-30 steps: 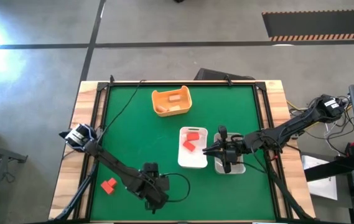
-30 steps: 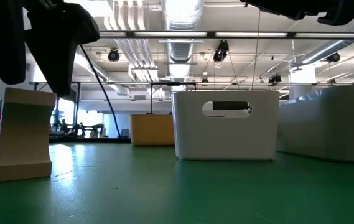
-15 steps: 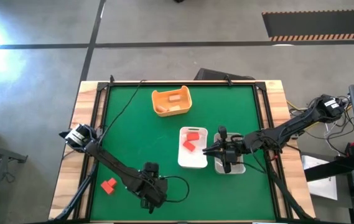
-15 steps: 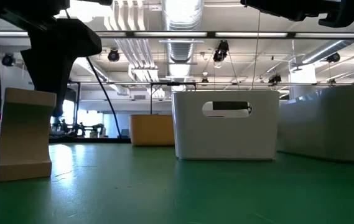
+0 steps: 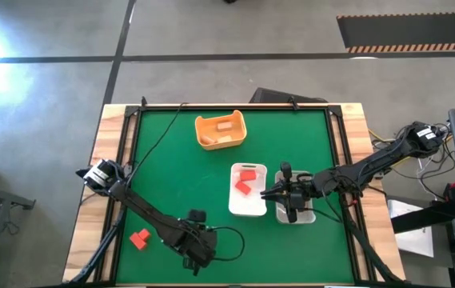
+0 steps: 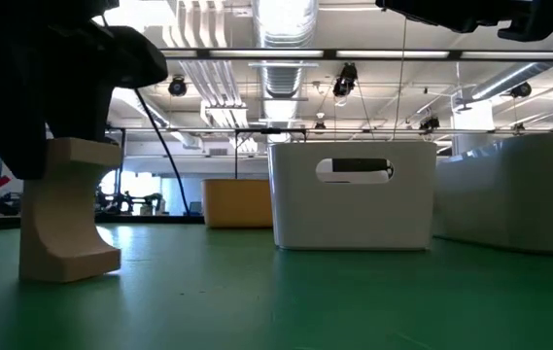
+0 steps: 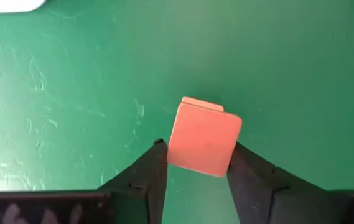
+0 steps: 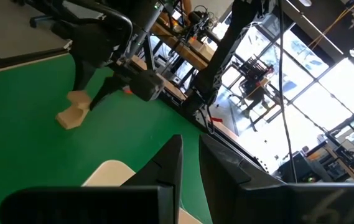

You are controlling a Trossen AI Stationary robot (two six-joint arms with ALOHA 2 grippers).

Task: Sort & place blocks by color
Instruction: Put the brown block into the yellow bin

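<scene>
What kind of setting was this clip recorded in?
Probably a robotics lab or workshop: a green work table on a bare concrete floor, exposed ceiling ducts overhead, and more tables and equipment beyond it.

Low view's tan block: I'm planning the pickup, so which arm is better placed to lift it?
Left. The left gripper clasps the tan block on two sides; the right gripper hangs by the white tray, far off.

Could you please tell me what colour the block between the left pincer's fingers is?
The block looks tan to salmon-pink; the left wrist view shows it best.
</scene>
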